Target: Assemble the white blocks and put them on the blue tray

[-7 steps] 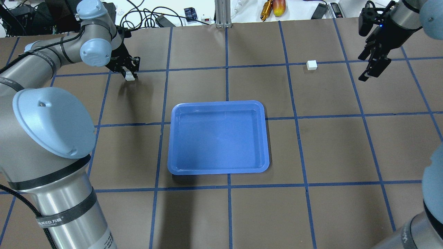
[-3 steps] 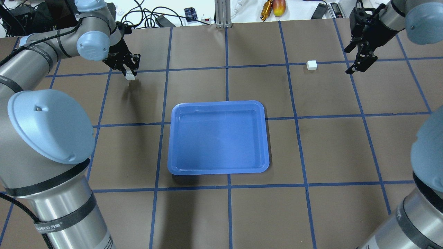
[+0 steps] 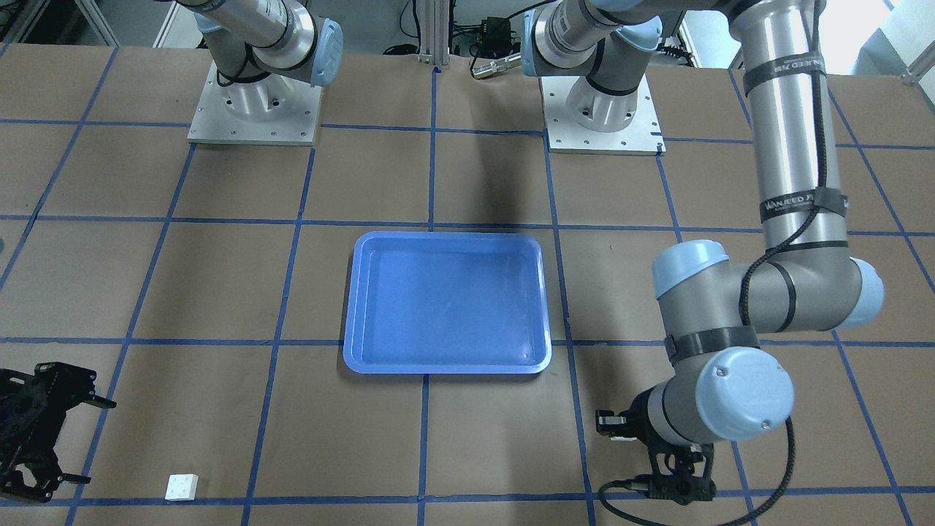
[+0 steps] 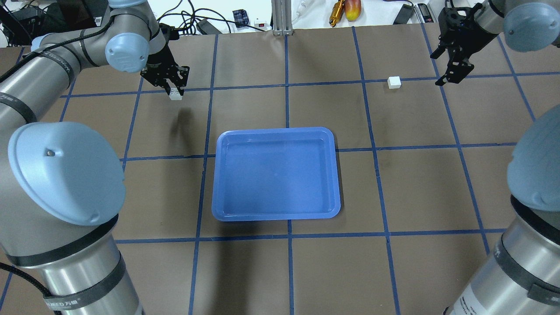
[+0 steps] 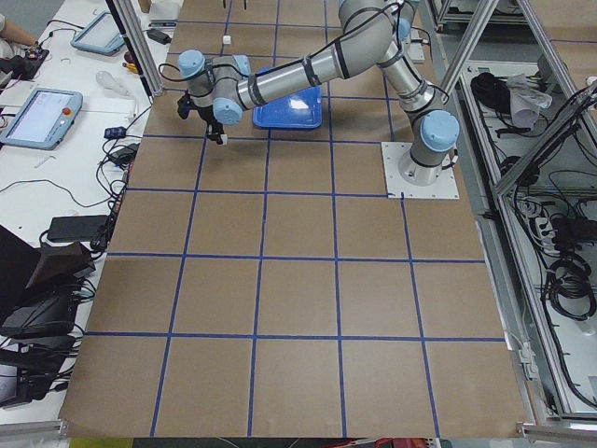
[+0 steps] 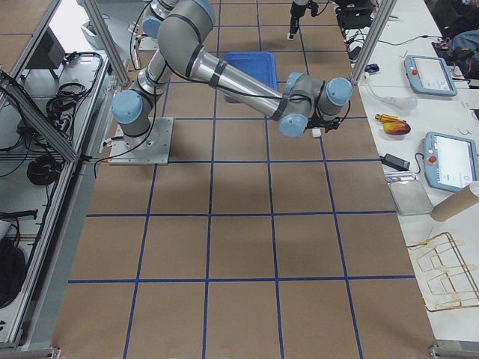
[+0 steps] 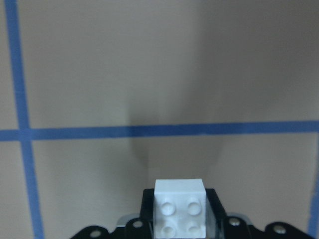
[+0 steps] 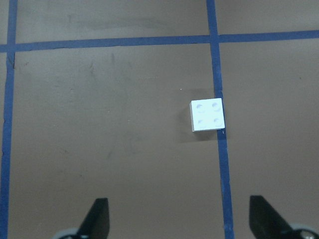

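My left gripper is shut on a white block and holds it above the table at the far left. The left wrist view shows that block studs-up between the fingers. The second white block lies on the table at the far right, on a blue tape line. My right gripper is open and empty, to the right of it. In the right wrist view this block lies ahead of the spread fingers. The blue tray sits empty at the table's middle, and it also shows in the front-facing view.
Brown table with a blue tape grid. Cables, tools and small items lie beyond the far edge. The two arm bases stand on the robot's side. In the front-facing view the loose block lies near the bottom left by the right gripper.
My left gripper has moved right with the white block and risen; its shadow now lies apart from it. My right gripper has moved left and farther back, closer to the loose block.
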Tool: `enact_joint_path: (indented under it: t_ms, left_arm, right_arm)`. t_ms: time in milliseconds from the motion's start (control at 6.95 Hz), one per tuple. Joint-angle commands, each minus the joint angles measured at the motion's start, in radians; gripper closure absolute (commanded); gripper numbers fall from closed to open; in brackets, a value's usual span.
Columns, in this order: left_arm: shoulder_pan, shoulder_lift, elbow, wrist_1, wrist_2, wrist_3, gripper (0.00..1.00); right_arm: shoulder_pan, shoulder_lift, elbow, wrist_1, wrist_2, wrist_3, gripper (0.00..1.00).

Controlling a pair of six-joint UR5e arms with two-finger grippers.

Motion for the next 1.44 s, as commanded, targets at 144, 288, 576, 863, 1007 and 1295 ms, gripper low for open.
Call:
enact_joint_path:
  t_ms: [144, 288, 576, 863, 1007, 1295]
  left_arm:
    - [-0.156, 0.188, -0.263, 0.104, -0.008, -0.226, 0.72]
    - [-0.23, 0.221, -0.285, 0.11, -0.008, -0.318, 0.72]
    - [-0.356, 0.241, -0.357, 0.185, -0.008, -0.449, 0.72]
    - [-0.37, 0.232, -0.528, 0.483, -0.008, -0.434, 0.72]
    - [-0.382, 0.212, -0.543, 0.512, -0.008, -0.458, 0.72]
    - [-0.39, 0.206, -0.547, 0.5, -0.014, -0.509, 0.72]
  right_arm:
    - [0.014, 0.082, -0.053, 0.02, 0.015, -0.066, 0.03]
    - [0.027, 0.105, -0.057, 0.02, 0.016, -0.067, 0.03]
    - [0.043, 0.123, -0.059, 0.017, 0.083, -0.067, 0.04]
    - [0.041, 0.165, -0.088, 0.02, 0.125, -0.067, 0.04]
    - [0.041, 0.186, -0.117, 0.027, 0.127, -0.067, 0.05]
    - [0.04, 0.213, -0.152, 0.053, 0.136, -0.055, 0.07]
